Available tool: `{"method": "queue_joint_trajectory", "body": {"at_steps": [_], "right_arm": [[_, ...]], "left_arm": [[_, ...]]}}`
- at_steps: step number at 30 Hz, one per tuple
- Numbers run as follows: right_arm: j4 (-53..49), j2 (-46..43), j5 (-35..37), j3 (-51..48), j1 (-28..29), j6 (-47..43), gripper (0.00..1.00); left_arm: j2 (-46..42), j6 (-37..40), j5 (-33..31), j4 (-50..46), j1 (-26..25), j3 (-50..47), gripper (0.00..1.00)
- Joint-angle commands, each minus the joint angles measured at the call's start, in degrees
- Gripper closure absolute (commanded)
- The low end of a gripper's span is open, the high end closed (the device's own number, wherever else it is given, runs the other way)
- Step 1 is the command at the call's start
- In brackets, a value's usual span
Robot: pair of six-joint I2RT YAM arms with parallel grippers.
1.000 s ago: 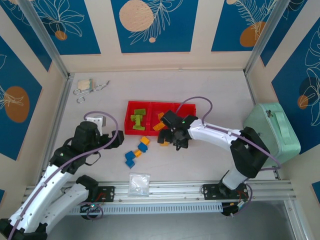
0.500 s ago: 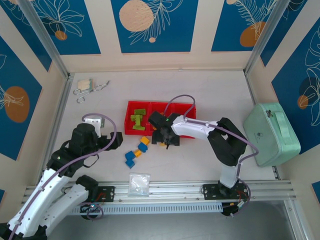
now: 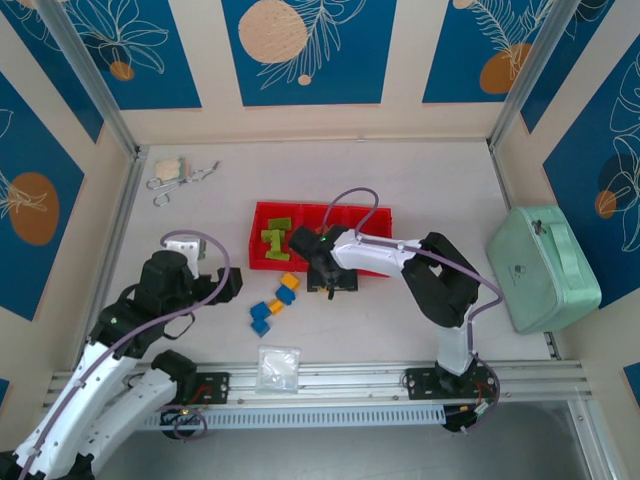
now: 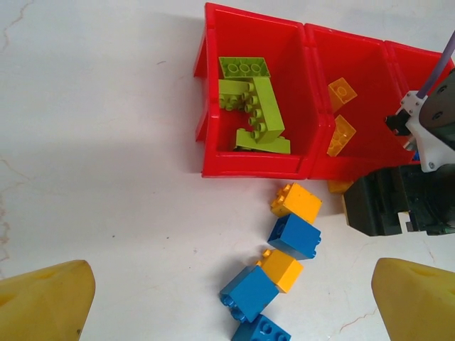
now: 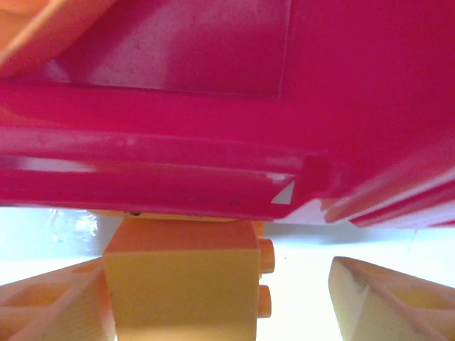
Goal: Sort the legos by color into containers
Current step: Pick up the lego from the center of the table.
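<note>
**Right arm lowering to an orange-yellow brick at the tray's front wall**

Over the last second the right arm has been folding its elbow away from the mint-green case (image 3: 545, 265) and lowering its gripper at the front of the red tray (image 3: 257, 236). The left arm is sitting slightly farther back than it was.

The right fingers (image 5: 389, 298) are straddling 1 orange-yellow brick (image 5: 183, 284). It is lying on the pale bench (image 3: 420, 180), tight against the tray's glossy front wall. These fingers are standing open. 1 ribbed yellow fingertip is touching the brick's smooth flat side, and the other is standing apart from the side bearing 2 round studs.

The left fingers (image 4: 50, 295), blunt and yellow, are hanging spread wide above the bench and gripping nothing.

The tray is showing as moulded red plastic with 3 square compartments in a row, split by dividers.
- **Left compartment:** it is holding a jumble of long, studded lime green bricks (image 4: 252, 117).
- **Middle compartment:** it is holding 2 translucent orange pieces (image 4: 343, 92).
- **Right compartment:** it is lying mostly behind the right arm.

Just in front of the tray, 5 loose blocks (image 4: 281, 268) are trailing in a ragged diagonal line. 2 are orange-yellow and 3 are blue, and all are opaque, shiny, chunky and studded.

A clear bag (image 3: 278, 368) is lying near the front rail.
</note>
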Motion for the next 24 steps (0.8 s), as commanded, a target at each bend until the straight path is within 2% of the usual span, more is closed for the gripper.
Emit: {"method": "queue_joint_trajectory", "body": {"at_steps": [1,13,20,24], "right_arm": [[-1.43,1.10,1.30,1.68,1.08,-1.04,0.30],[-1.14,1.26,0.41,1.74,1.62,-2.79,0.50],[-1.09,-2.40,-0.20,0.17,2.65,-4.76,0.67],[-3.74,-7.25,0.68,1.91,4.05,-6.76,0.69]], "left_arm": [[-0.63,0.65,-1.90,-1.75,0.46,0.78,0.01],[0.38,0.29,-1.73,-2.49,0.48,0.94,0.01],[1.06,0.21,-1.48,-2.40,0.49,0.90,0.01],[0.51,0.12,-1.55,-3.29,0.42,1.14,0.01]]}}
